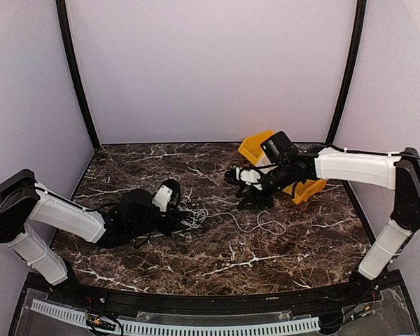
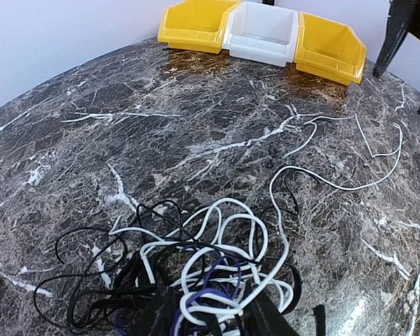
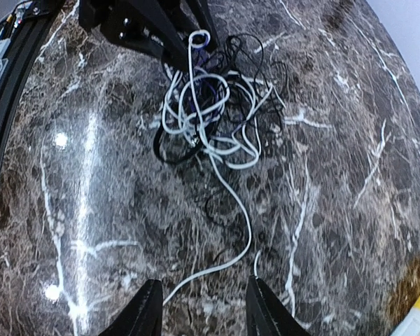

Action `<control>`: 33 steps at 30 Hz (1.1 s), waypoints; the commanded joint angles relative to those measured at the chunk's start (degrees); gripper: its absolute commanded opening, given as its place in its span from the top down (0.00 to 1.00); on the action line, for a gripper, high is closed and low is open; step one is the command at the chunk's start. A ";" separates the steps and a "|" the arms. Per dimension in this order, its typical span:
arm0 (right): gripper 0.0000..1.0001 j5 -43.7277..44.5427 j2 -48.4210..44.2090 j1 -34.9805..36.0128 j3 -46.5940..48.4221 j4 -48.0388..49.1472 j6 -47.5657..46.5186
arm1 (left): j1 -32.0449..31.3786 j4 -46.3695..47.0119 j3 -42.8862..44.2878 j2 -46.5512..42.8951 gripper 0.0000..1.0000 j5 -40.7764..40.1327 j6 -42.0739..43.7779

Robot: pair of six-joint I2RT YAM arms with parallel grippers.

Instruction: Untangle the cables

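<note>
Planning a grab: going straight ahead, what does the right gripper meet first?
Likely the white cable, its loose strand just ahead of the right gripper, then the marble table; depth unclear.

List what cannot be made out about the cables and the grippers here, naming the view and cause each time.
1. Left wrist view: whether the left gripper clamps the cables; the bottom edge cuts off its fingers and loops cover them.
2. Top external view: how many cables there are; they are too small there and the strands overlap.
3. Top external view: the middle of the bins; the right arm covers it.
</note>
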 commanded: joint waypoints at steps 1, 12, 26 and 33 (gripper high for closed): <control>0.59 -4.11 6.80 2.89 5.71 9.02 4.43 | 0.30 4.11 -1.43 0.58 0.65 1.13 -2.23; 0.53 -8.44 21.92 8.96 15.25 12.83 7.91 | 0.36 7.41 -2.89 1.24 0.65 0.38 -2.23; 0.73 -8.73 26.57 9.01 17.98 17.18 12.83 | 0.51 8.92 -4.23 0.54 0.65 0.06 -2.09; 0.71 -10.72 28.59 9.09 19.94 15.26 13.33 | 0.62 8.62 -4.35 0.13 0.65 -0.29 -2.08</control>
